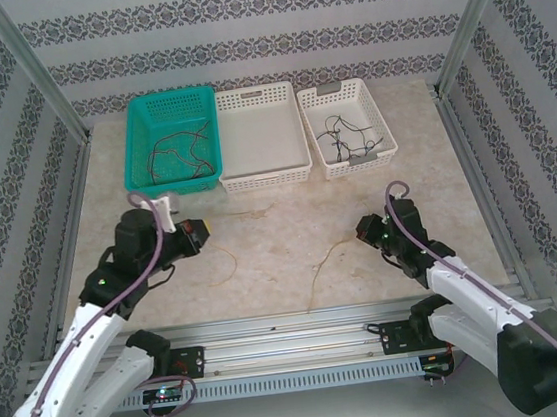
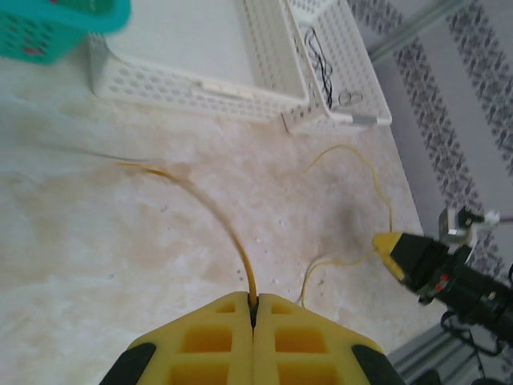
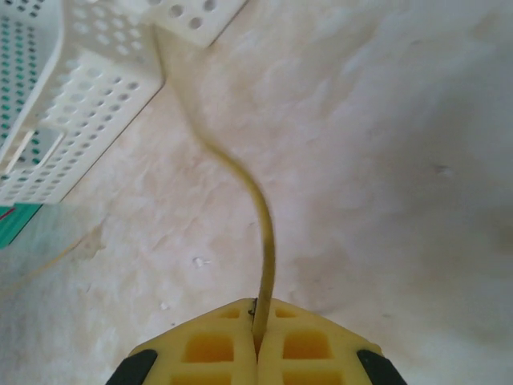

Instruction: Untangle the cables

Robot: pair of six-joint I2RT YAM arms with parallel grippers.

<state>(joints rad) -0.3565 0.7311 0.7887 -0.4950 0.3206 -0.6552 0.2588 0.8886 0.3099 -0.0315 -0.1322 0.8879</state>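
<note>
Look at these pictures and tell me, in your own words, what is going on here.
Two robot arms are sorting thin cables on a table. The left tool is shut on a yellow cable, and the right tool is shut on a yellow strand. Whether both are one cable cannot be told. Red and dark cables lie in the teal basket, and dark wires lie in the right white basket.
</note>
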